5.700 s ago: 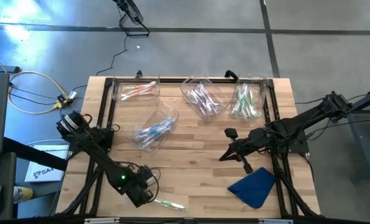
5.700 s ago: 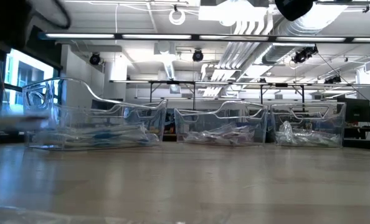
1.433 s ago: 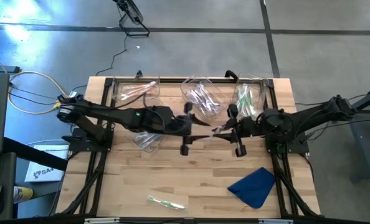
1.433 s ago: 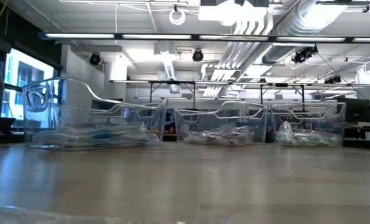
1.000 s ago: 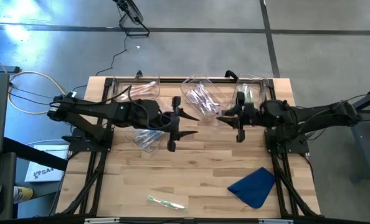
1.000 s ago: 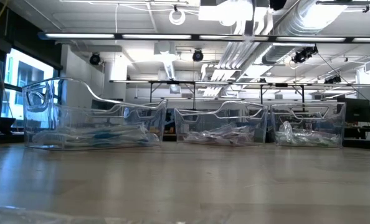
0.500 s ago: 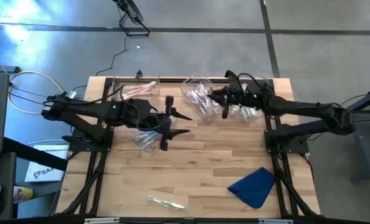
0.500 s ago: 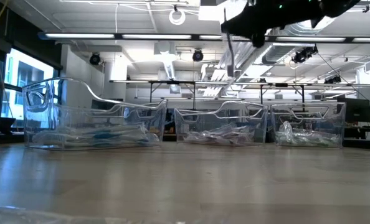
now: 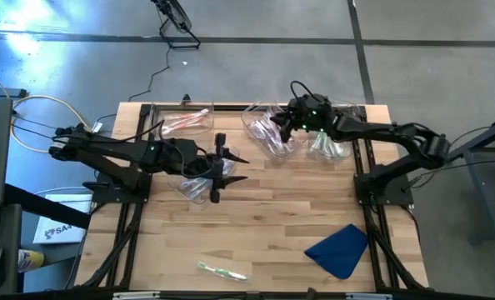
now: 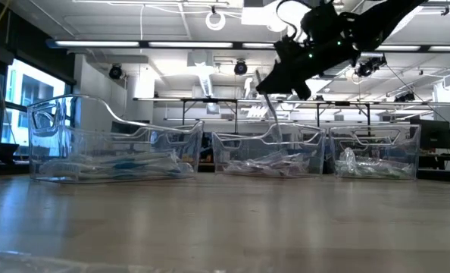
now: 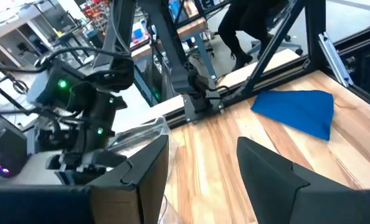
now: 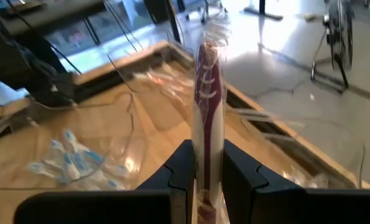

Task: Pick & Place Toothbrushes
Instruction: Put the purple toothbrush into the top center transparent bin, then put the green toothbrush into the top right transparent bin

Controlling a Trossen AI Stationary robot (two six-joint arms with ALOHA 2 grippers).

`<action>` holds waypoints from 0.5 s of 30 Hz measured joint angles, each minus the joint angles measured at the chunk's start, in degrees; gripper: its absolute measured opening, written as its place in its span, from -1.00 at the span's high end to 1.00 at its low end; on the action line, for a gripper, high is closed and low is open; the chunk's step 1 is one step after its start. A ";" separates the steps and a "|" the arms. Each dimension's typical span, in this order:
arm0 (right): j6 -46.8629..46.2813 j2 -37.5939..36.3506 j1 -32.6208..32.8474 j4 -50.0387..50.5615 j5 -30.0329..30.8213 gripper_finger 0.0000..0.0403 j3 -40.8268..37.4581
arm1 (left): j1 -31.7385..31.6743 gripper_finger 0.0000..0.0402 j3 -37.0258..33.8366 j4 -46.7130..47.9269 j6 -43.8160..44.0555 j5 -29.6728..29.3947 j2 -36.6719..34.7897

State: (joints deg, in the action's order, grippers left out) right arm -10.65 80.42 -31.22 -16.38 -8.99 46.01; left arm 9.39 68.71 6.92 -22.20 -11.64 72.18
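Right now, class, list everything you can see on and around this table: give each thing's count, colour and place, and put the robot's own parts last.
Clear bins: four, along the table's far side, one set nearer.
Toothbrushes in bins: many; pink far left, blue nearer left, purple middle, green right.
Loose toothbrush: one, green and white, near front edge.
Held toothbrush: one, purple and white, wrapped, over the middle bin.
Blue cloth: one, front right.
Table: one, light wood.
Left hand: open, empty, by the blue-brush bin.
Right hand: shut on the held toothbrush.

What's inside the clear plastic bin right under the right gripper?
The clear plastic bin holds a heap of wrapped pink-purple toothbrushes. The right gripper above, holding a purple toothbrush, covers part of them.
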 joint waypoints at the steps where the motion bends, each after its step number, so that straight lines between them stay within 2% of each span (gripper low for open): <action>1: -0.07 0.54 -0.14 1.32 0.02 0.78 0.67 | 0.00 0.08 0.00 -0.06 0.00 0.00 -0.02; 6: 0.15 1.62 -0.32 6.70 1.94 0.77 3.41 | 0.00 0.08 0.00 -0.02 0.00 -0.01 -0.02; 7: 0.26 1.62 -0.31 6.59 2.57 0.72 3.64 | 0.00 0.08 0.00 -0.06 0.00 -0.02 -0.02; 13: 0.37 1.60 -0.44 6.67 4.56 0.04 3.66 | 0.00 0.08 0.07 -0.17 0.00 0.00 -0.56; 15: 1.16 1.60 -0.42 6.64 4.56 -0.12 3.66 | 0.00 0.08 0.07 0.05 0.00 0.00 -0.50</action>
State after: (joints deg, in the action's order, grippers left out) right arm -9.49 82.02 -31.64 -9.74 -4.43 49.67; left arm 9.39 68.77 6.97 -22.20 -11.64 71.68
